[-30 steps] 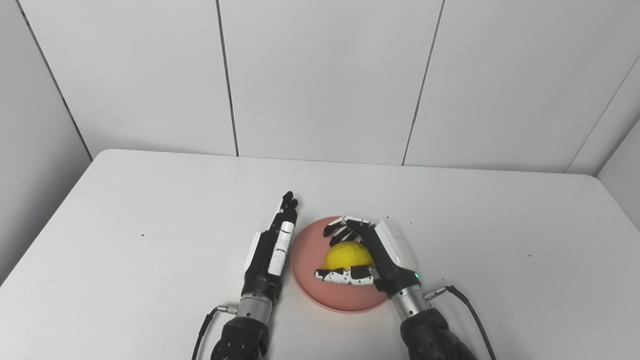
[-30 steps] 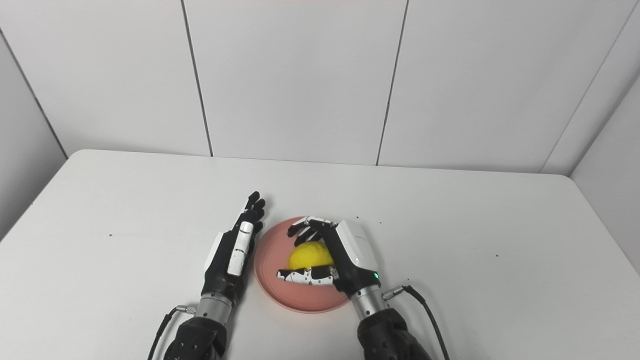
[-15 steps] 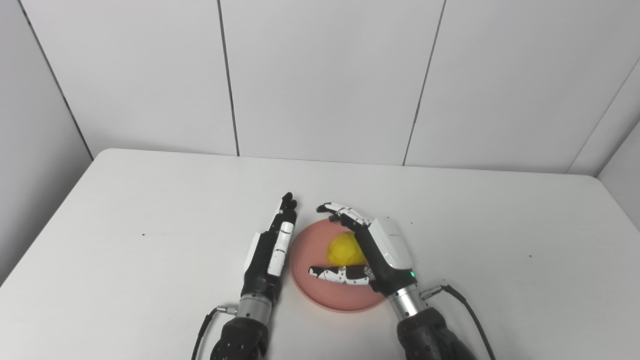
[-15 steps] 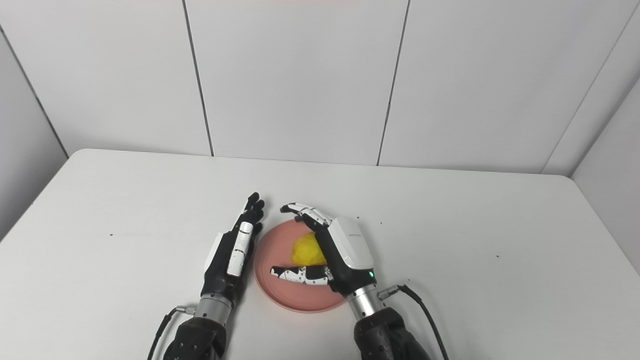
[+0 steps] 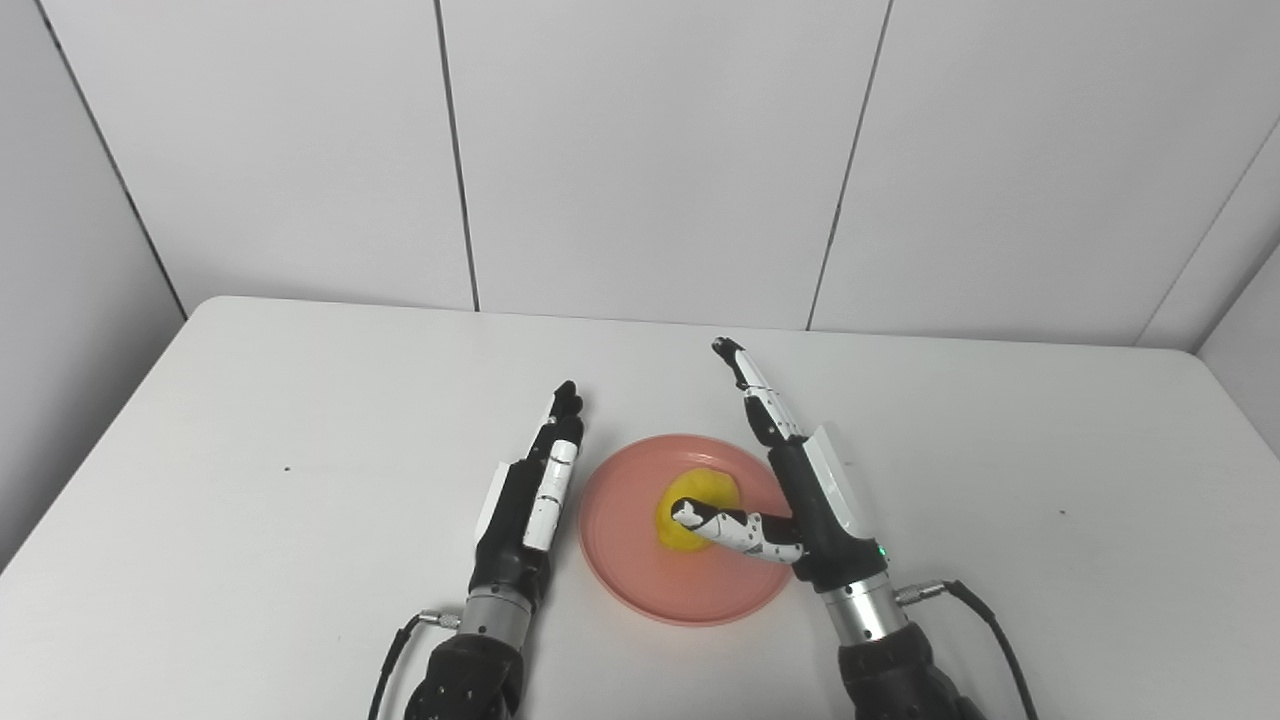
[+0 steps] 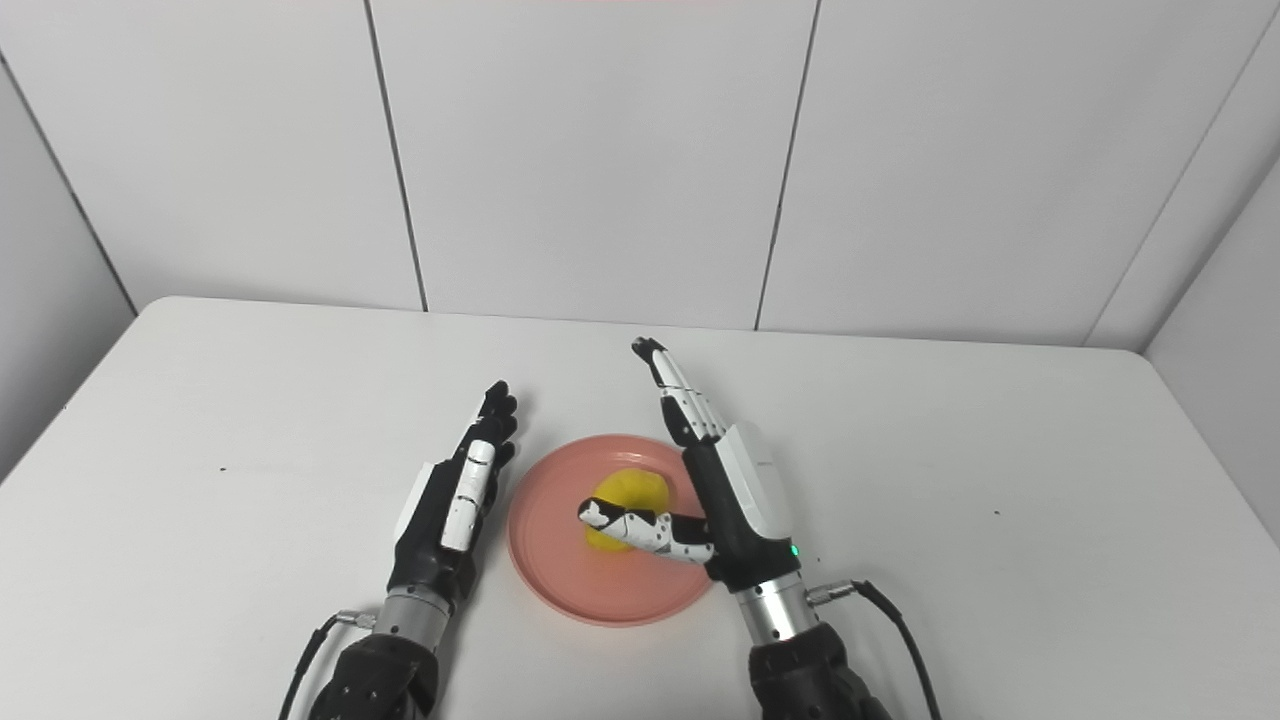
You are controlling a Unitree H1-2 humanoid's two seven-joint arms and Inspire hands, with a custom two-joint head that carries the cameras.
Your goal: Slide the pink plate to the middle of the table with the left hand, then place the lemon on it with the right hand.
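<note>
The lemon (image 5: 697,509) lies on the pink plate (image 5: 622,560), a little toward the far side of the plate's centre, resting free with nothing gripping it. The plate sits flat on the white worktop (image 5: 250,480), near the middle of its width and toward the near edge. Part of the lemon's near side is hidden in both views by a thumb that crosses in front of it.

The right hand (image 5: 800,490) stands released above the right part of the plate. Its fingers (image 5: 752,390) are stretched out straight and point away toward the back wall, raised clear of the lemon. The thumb (image 5: 730,528) sticks out sideways to the left, over the lemon's near side; whether it touches the fruit cannot be told from these views. A small green light shows at the wrist, and a black cable (image 5: 985,625) runs from the wrist toward the lower edge.

The left hand (image 5: 528,495) is also released and holds nothing. It stands edge-on just beside the plate's left rim, fingers together and extended toward the far side of the worktop. Contact between this hand and the rim cannot be confirmed. A cable leaves its wrist as well.

Grey panelled walls (image 5: 640,150) enclose the worktop behind and at both sides.
</note>
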